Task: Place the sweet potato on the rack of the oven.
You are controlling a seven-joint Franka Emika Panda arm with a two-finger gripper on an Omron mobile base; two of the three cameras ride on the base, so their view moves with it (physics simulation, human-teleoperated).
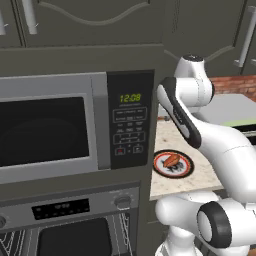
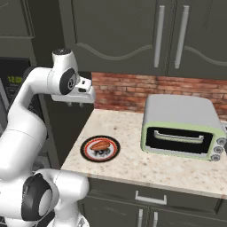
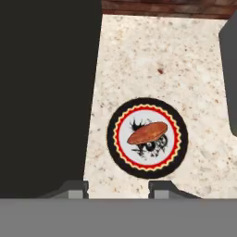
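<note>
Hand view: the sweet potato (image 3: 147, 133) is seen lying on its side at the middle of a round plate (image 3: 119, 155) with a black and red rim, its long axis running slightly tilted across the picture. The plate is set on the speckled worktop (image 3: 139, 60), close to the dark cabinet side (image 3: 46, 92). The potato is judged to be firm, fairly light and a little rounded, so that it may roll or slip if pinched near its tapered ends; a hold across the thick middle, at right angles to its length, is advised. The tool (image 3: 118, 190) is held well above the plate, its two tips spread apart with nothing between them.

In the right base view the potato (image 2: 100, 145) and plate (image 2: 88, 155) are shown left of a toaster oven (image 2: 181, 128), well apart from it, with the tool (image 2: 75, 103) raised above and behind them. In the left base view the oven (image 1: 70, 220) is found below the microwave (image 1: 50, 130), and thin wires of the rack (image 1: 12, 245) can be made out at the lower left. The potato has not yet been taken up
</note>
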